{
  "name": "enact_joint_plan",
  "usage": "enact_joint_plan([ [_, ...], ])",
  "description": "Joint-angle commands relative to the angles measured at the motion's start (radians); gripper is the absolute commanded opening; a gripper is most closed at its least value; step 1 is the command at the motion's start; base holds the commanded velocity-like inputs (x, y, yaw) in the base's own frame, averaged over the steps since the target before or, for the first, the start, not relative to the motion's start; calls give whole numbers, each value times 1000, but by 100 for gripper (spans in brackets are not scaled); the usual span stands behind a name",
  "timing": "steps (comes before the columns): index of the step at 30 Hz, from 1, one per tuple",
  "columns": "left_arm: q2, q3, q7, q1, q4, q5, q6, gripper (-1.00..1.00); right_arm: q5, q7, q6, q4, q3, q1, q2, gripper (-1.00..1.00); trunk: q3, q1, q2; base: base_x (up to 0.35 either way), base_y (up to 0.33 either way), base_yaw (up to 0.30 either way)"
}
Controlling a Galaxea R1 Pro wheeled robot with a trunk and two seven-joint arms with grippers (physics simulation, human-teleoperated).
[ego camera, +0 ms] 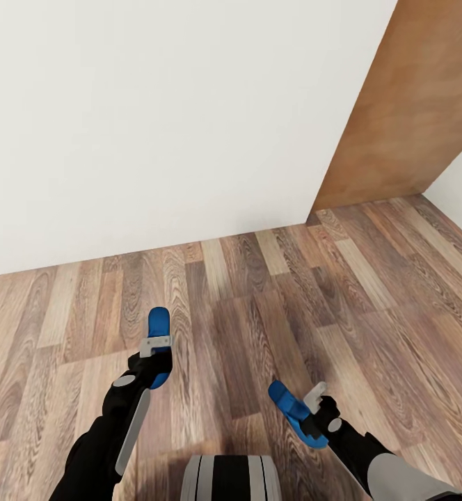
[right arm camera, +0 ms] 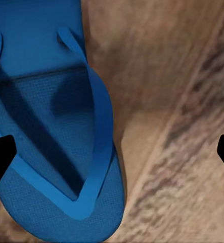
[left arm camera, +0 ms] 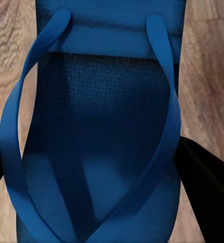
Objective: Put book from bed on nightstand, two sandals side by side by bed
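One blue sandal [ego camera: 158,332] is clamped in the left gripper [ego camera: 155,346], and the other sandal [ego camera: 295,412] lies on the floor under the open right gripper [ego camera: 317,410]. The left one is carried above the wood-plank floor [ego camera: 259,292], with a white wall [ego camera: 154,118] faced ahead.

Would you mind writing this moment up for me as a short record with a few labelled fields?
setting: wood-plank floor, white wall, brown panel at right
left gripper: shut on left sandal
right gripper: open above right sandal, not holding it
sandal state: left lifted off the floor, right lying on it, apart
bed, book, nightstand: not seen here
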Motion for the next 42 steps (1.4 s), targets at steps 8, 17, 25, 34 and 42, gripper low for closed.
enact_joint_plan([
  [8, 0, -1, 6, 0, -1, 4, 5, -100, 12, 3, -68, -3, -1, 0, -3, 100, -1, 0, 0, 9, 0, 0],
  [17, 0, -1, 7, 0, -1, 4, 5, -100, 12, 3, -68, -3, -3, 0, -4, 100, -12, 1, -1, 0, 0, 0],
  [25, 0, -1, 7, 0, -1, 4, 5, -100, 11, 2, -68, -4, -5, 0, -5, 100, -20, 2, -1, 0, 0, 0],
  [34, 0, -1, 6, 0, -1, 4, 5, -100, 12, 2, -68, -4, -6, 0, -5, 100, -20, 2, -1, 0, 0, 0],
  [42, 0, -1, 6, 0, -1, 4, 5, -100, 9, -8, -68, -3, -8, 0, -6, 100, -47, 5, -3, 0, 0, 0],
])
